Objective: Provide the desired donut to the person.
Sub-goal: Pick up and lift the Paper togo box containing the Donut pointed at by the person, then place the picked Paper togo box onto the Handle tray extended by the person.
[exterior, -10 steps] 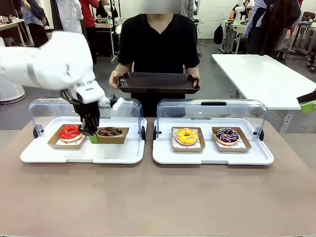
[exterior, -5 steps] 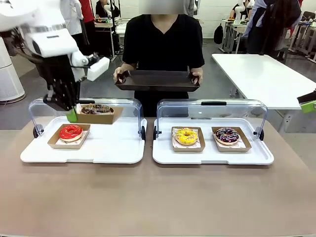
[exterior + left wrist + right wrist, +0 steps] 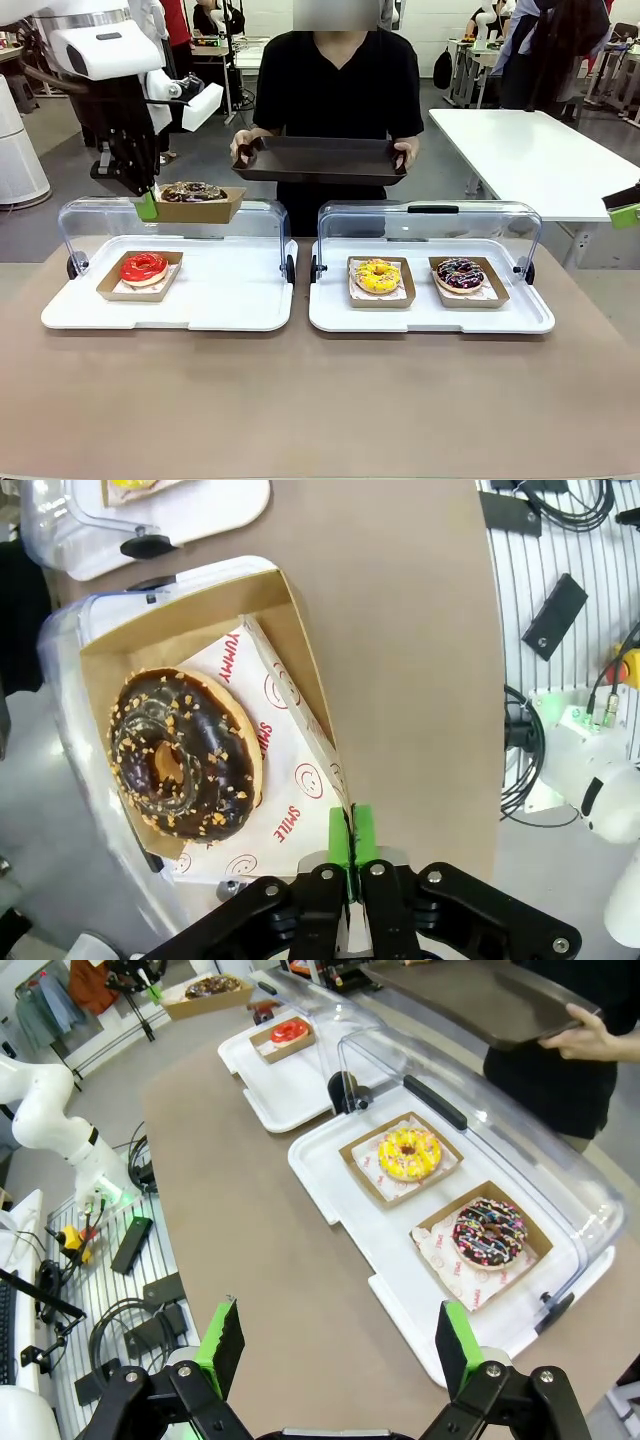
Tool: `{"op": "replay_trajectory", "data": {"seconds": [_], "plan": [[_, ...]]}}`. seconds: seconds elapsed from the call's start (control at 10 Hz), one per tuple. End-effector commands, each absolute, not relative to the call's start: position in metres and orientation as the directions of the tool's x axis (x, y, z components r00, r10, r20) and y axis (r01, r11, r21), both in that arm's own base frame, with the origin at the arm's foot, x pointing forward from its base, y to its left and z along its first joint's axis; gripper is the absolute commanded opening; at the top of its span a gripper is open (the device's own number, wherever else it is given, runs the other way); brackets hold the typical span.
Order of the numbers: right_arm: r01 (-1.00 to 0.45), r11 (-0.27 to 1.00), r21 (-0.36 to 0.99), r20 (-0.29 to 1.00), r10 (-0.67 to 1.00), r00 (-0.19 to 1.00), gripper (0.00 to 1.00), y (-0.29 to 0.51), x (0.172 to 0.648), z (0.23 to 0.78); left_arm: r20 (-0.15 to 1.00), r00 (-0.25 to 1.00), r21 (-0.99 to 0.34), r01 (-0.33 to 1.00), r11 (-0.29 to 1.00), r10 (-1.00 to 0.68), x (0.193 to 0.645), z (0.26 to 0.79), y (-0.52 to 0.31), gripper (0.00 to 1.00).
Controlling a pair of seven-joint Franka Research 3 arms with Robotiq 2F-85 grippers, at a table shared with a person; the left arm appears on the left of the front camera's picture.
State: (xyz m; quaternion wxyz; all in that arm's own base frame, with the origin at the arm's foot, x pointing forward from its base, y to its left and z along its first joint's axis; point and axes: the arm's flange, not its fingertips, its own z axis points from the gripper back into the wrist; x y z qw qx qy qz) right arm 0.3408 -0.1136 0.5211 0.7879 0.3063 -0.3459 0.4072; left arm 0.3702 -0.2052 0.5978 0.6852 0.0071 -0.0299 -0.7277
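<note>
**Chocolate donut aloft in left claw; person across the table with a serving tray**

Item and claws. We find the left claw pinched narrow on one wall of a cardboard box, near a corner. The chocolate donut lies inside it on printed paper. The box hangs level in the air above the left tray, about as high as the top of that tray's lid in the front view. The right claw is spread wide and holds nothing, high over the table's near right part.

Surface. The tabletop is plain brown. Two white trays sit side by side on its far half, each with a clear lid standing open at the back. The left tray carries a red donut at its left end. The right tray carries a yellow donut and a dark sprinkled donut, just beside each other. Each of these three sits in a box like the held one.

Person. The person stands at the far side with a hand at each end of the dark serving tray. It is to the right of the held box and apart from it.

Room. We note a grey floor, a white table at the far right, and more tables and people farther back. In the left wrist view, a white slatted panel with black cables lies beside the table.
</note>
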Motion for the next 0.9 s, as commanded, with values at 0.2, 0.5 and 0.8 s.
{"op": "replay_trajectory", "data": {"seconds": [0.2,0.5,0.8], "plan": [[-0.862,0.467,0.198,0.814,0.412,0.410,1.00,-0.1137,0.3430,0.5215,0.031,-0.069,0.071,0.995,-0.067,-0.997,0.3614,0.6056,-0.2074,0.00],[-0.862,0.467,0.198,0.814,0.412,0.410,1.00,-0.1137,0.3430,0.5215,0.031,-0.069,0.071,0.995,-0.067,-0.997,0.3614,0.6056,-0.2074,0.00],[-0.862,0.467,0.198,0.814,0.412,0.410,1.00,-0.1137,0.3430,0.5215,0.031,-0.069,0.071,0.995,-0.067,-0.997,0.3614,0.6056,-0.2074,0.00]]}}
